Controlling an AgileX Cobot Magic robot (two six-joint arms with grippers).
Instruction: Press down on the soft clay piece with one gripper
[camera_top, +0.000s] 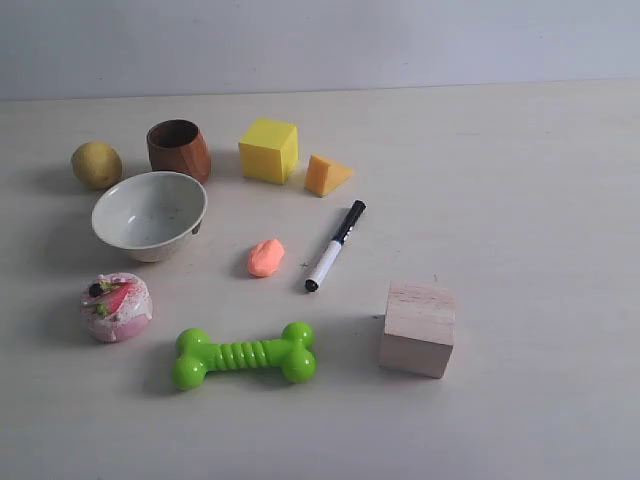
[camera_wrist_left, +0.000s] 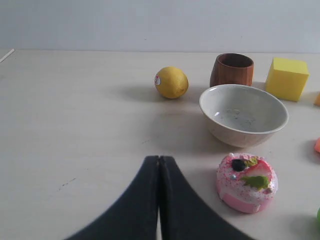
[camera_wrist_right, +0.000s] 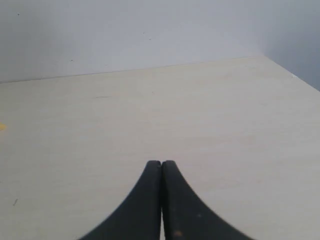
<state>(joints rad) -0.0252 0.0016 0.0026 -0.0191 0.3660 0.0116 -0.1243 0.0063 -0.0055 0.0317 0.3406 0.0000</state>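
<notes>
Green bone toy (camera_top: 244, 354) sits nearest the exterior camera, with the cake toy (camera_top: 117, 306) off to its left; beyond them, a little left of the middle of the tabletop (camera_top: 530, 170), lies the soft clay piece (camera_top: 265, 257), between the white bowl (camera_top: 148, 212) and the marker pen (camera_top: 335, 246), touching neither; its long axis runs on a slant, roughly parallel to the pen. Neither arm shows in the exterior view. Left end effector (camera_wrist_left: 159, 161) has its dark fingers pressed together with nothing between them; right end effector (camera_wrist_right: 161, 164) is likewise closed and empty. The left wrist camera takes in the bowl, the cake toy and, cut by the frame edge, a salmon-orange sliver that is probably the clay; the right wrist camera sees only bare tabletop and a yellow speck at its edge. By that I judge the left arm the nearer; the clay lies ahead of it and across toward the middle, past the cake toy; closed fingers suit a downward press, so the move turns on carrying the tips over the lump before descending.
</notes>
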